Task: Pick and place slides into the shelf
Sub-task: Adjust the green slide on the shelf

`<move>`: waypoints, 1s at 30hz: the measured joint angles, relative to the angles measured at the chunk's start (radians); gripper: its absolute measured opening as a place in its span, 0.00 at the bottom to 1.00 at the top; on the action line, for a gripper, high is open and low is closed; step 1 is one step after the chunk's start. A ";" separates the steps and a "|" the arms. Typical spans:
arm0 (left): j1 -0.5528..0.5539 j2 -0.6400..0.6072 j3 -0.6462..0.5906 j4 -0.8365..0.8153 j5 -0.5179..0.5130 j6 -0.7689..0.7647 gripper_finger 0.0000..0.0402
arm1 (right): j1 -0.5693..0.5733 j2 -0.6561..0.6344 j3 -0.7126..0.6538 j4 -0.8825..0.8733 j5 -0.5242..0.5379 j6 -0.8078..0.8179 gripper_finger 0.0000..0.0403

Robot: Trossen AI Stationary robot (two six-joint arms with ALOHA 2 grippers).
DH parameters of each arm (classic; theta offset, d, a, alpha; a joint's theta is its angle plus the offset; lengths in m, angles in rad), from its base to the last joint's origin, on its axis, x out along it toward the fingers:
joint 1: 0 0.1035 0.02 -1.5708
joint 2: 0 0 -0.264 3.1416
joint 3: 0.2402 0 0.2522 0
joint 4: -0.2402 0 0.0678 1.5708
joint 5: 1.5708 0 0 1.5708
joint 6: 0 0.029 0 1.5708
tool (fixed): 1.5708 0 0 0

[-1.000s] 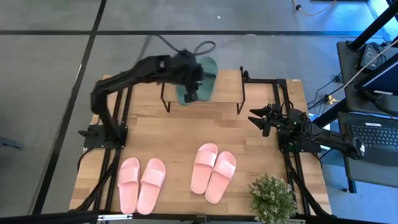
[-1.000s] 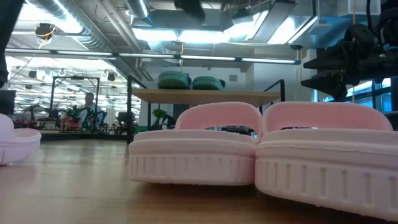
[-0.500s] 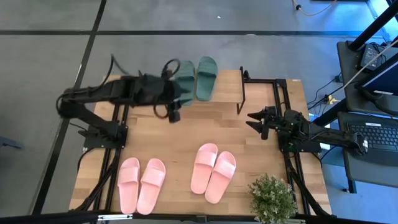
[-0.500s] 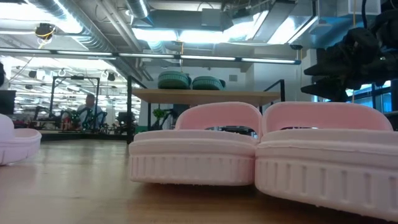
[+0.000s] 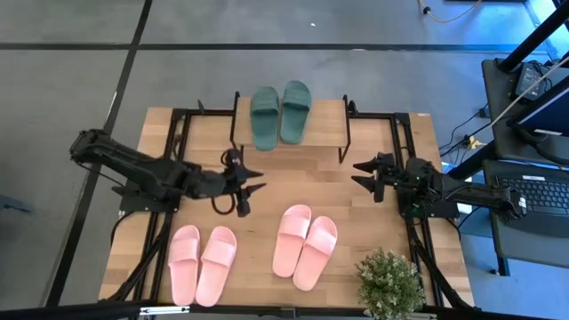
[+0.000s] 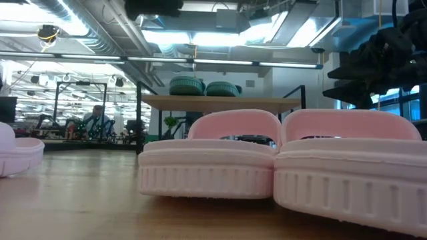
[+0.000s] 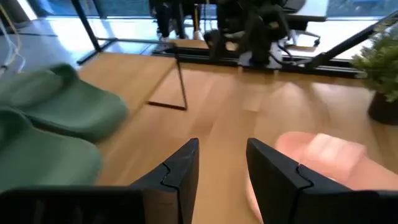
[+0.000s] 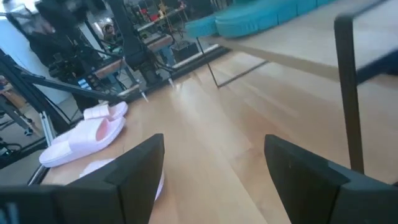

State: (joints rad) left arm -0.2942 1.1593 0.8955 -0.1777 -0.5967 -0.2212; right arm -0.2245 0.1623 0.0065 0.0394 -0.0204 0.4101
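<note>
On the shelf (image 5: 320,129), green slides (image 5: 279,114) rest.

Dark green pair of slides (image 5: 281,113) lies side by side on the shelf (image 5: 329,124), a low light-wood rack with black legs. Two light pink pairs (image 5: 202,263) (image 5: 304,246) lie flat on the surface (image 5: 293,182), well apart from the shelf, each pair touching.

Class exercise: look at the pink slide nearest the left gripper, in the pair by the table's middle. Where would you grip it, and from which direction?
Probably the wide strap of that pink slide. It lies flat, sole down, and the strap arches above the footbed, giving two faces for the fingers. The left gripper, open and empty up and to the left of it in the high view, could move over it, come straight down and close across the strap.
</note>
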 joint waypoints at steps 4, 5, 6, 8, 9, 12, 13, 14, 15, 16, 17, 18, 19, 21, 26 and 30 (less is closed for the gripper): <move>-0.033 0.007 -0.115 0.151 -0.073 0.042 0.31 | -0.002 -0.001 0.000 0.052 0.001 -0.050 0.69; -0.030 0.006 -0.139 0.192 -0.100 0.045 0.31 | -0.002 -0.001 0.000 0.069 0.000 -0.056 0.69; -0.024 0.005 -0.160 0.221 -0.120 0.044 0.31 | -0.002 -0.001 0.000 0.081 0.000 -0.057 0.69; -0.008 0.005 -0.200 0.259 -0.125 0.034 0.31 | -0.002 -0.001 0.000 0.086 0.001 -0.052 0.69; 0.004 0.007 -0.218 0.280 -0.117 0.029 0.31 | -0.002 -0.001 0.000 0.086 0.000 -0.051 0.69; 0.049 0.024 -0.258 0.346 -0.083 0.048 0.31 | -0.002 -0.001 0.000 0.085 0.000 -0.049 0.69; 0.064 0.027 -0.271 0.359 -0.075 0.073 0.31 | -0.002 -0.001 0.000 0.085 0.000 -0.046 0.69; 0.081 0.030 -0.279 0.373 -0.059 0.097 0.31 | -0.002 -0.001 0.000 0.084 0.000 -0.038 0.69; 0.103 0.031 -0.284 0.379 -0.050 0.105 0.31 | -0.002 -0.001 0.000 0.084 0.000 -0.026 0.69; 0.125 0.031 -0.287 0.383 -0.042 0.103 0.31 | -0.002 -0.001 0.000 0.084 0.000 -0.024 0.69; 0.149 0.031 -0.290 0.384 -0.038 0.096 0.31 | -0.002 -0.001 0.000 0.084 0.000 -0.022 0.69; 0.172 0.031 -0.291 0.383 -0.038 0.094 0.31 | -0.002 -0.001 0.000 0.084 0.000 -0.022 0.69; 0.194 0.031 -0.292 0.382 -0.036 0.094 0.31 | -0.002 -0.001 0.000 0.084 0.000 -0.022 0.69; 0.233 0.031 -0.292 0.383 -0.011 0.097 0.31 | -0.002 -0.001 0.000 0.084 0.000 -0.023 0.69; 0.301 0.032 -0.292 0.374 0.119 0.101 0.31 | -0.002 -0.001 0.000 0.083 0.000 -0.024 0.69; 0.339 0.048 -0.292 0.369 0.156 0.127 0.31 | -0.002 -0.001 0.000 0.083 0.000 -0.028 0.69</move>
State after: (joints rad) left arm 0.0444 1.2075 0.6037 0.1915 -0.4412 -0.0942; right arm -0.2260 0.1612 0.0067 0.1226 -0.0200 0.3817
